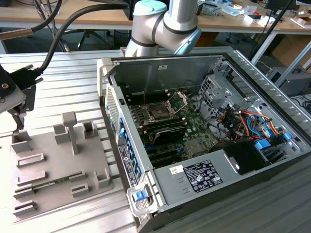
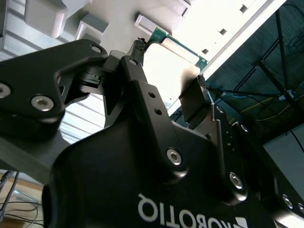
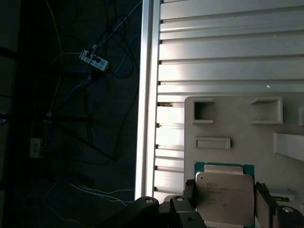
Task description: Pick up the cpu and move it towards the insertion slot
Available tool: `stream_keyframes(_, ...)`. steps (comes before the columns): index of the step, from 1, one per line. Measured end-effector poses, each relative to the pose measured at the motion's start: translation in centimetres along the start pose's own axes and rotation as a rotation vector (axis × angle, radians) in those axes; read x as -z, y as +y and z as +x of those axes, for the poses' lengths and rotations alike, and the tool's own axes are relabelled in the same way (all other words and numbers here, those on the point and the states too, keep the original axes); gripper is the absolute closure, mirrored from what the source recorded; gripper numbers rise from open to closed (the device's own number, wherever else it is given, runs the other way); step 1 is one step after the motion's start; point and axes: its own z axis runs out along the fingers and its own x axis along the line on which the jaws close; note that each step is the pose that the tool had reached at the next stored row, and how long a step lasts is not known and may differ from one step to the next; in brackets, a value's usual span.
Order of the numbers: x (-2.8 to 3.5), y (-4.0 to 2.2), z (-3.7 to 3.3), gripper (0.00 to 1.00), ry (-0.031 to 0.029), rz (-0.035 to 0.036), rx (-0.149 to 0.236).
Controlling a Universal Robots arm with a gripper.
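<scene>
Gripper (image 3: 224, 191) clamped on the cpu (image 3: 223, 202), fingertips (image 2: 192, 102) against its opposite edges, over the grey tray (image 1: 58, 165) at 9 o'clock in the exterior view, insertion slot (image 1: 159, 112) well apart toward 3 o'clock from the gripper, inside the open computer case (image 1: 194, 177)

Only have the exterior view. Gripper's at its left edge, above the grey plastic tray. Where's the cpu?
Observer: In the first wrist view the small square chip with the pale silvery metal top lies right at the black gripper, lined up with its middle.
Operator: Which side up?
Observer: Metal top faces the camera, with a thin green rim along its edges.
Operator: Where over the tray?
Observer: Held between the fingertips above the grey plastic tray, close to the edge bordering the ribbed aluminium table.
</scene>
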Motion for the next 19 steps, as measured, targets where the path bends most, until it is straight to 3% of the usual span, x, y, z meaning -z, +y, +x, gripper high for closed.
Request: stream_keyframes(19, 1.00, 0.04, 0.00, 0.45, 0.0000, 0.0000, 0.000)
